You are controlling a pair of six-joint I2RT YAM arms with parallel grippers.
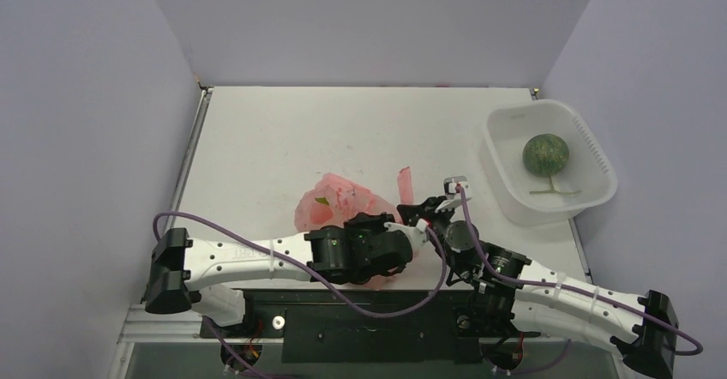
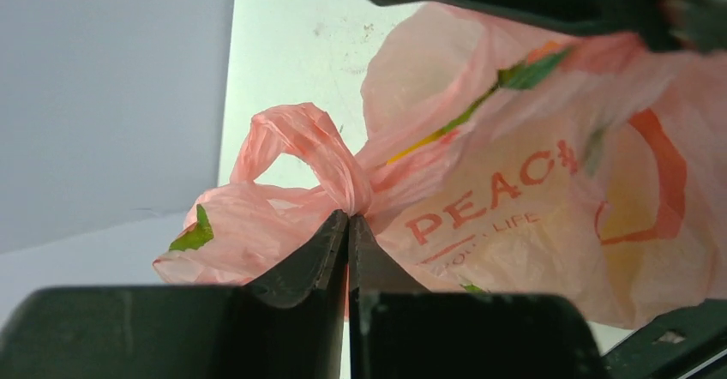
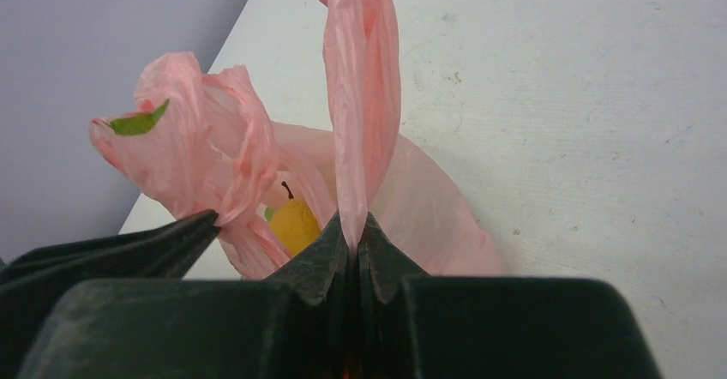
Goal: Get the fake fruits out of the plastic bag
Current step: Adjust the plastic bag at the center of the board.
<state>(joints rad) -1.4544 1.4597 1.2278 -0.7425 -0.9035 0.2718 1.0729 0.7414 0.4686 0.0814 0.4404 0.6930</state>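
The left jaws are pressed together on a gathered fold of the plastic bag [image 2: 514, 182], just below one loop handle [image 2: 302, 139]. The right jaws are likewise closed, pinching the base of the other handle [image 3: 360, 96], which rises above them as a flat strip. Between the two holds the bag's mouth gapes slightly. A yellow fruit [image 3: 295, 225] with a short dark stem shows inside, just beside the right jaws. No other fruits can be made out through the film. The bag lies on the desk [image 1: 274, 130] near its front edge, between the two wrists. It is well apart from the white tub [image 1: 549, 209] at the right, which holds a green ball [image 1: 546, 153]. Assessment: the film appears thin, limp and prone to tearing, and it keeps no shape of its own. The bunched handles are judged the soundest hold, and drawing them apart should widen the mouth. The fruit looks rigid, light, glossy and round, so it is likely to roll or slip. It is best gripped across its middle.
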